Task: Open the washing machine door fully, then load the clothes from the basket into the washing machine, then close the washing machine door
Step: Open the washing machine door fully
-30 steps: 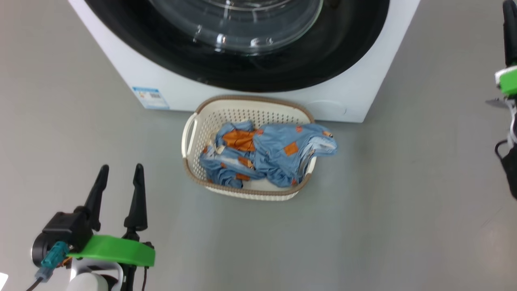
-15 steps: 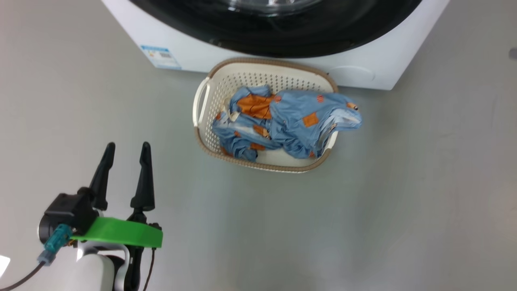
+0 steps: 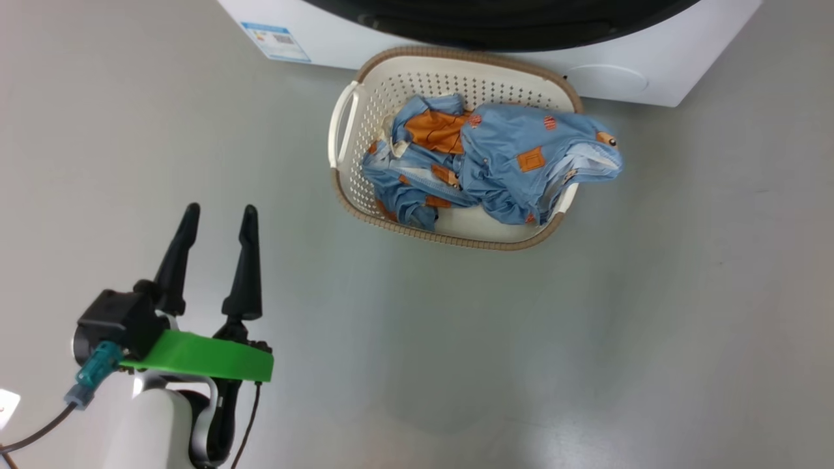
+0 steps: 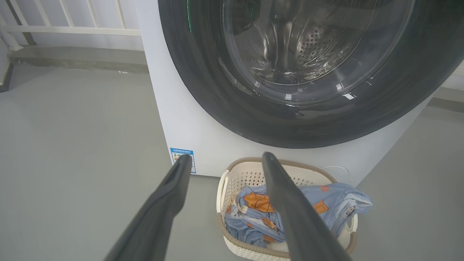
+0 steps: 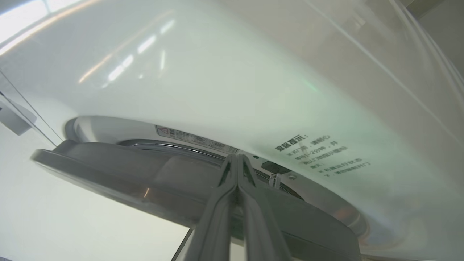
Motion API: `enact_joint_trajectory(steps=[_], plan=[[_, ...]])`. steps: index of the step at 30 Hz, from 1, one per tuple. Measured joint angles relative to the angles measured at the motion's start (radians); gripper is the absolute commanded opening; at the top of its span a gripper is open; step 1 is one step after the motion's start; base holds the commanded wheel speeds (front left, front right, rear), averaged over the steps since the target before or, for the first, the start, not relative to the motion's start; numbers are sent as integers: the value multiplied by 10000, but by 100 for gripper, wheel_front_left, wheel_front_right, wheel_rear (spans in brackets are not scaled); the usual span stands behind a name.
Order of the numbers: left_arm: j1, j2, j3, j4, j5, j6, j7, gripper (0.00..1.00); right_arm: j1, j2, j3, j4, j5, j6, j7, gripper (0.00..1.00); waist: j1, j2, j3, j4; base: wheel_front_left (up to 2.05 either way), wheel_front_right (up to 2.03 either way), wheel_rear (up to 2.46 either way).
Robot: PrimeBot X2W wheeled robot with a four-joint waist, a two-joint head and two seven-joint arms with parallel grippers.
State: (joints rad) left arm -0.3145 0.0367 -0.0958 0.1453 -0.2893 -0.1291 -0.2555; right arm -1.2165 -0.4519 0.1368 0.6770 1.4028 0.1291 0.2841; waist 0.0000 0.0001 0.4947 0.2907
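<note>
Watching from beside it, I see the washing machine door (image 4: 203, 90) standing partly open, a clear gap behind it. The right gripper (image 5: 236, 159), fingers pinched together on nothing, points at the door's rim; whether it touches I cannot tell. That door looks stiff, glossy and slippery, so hooking behind its edge seems wise. The left gripper (image 3: 220, 210) hangs spread wide, near and left of the basket (image 3: 456, 53), whose soft, light clothes (image 3: 521, 163) spill over its right rim.
</note>
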Motion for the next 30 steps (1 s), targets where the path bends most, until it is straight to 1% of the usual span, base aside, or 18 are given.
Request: enact_joint_trajectory(steps=[8,17,22,30], plan=[[-134,-48,-132,0,-94,0,0,100,-492,-8,232,153,201,0,343,0,0,0,285,206,0,0,0],[-162,-61,-171,8,-188,0,0,100,-640,-205,510,343,276,0,892,0,0,0,246,338,0,0,0],[-133,-67,-167,127,-186,0,0,100,-417,-268,746,554,466,-4,1365,0,0,0,-97,340,0,0,0],[-13,-40,-151,219,-151,0,0,100,429,-153,1018,493,627,-6,1657,0,0,0,-709,225,0,0,0]])
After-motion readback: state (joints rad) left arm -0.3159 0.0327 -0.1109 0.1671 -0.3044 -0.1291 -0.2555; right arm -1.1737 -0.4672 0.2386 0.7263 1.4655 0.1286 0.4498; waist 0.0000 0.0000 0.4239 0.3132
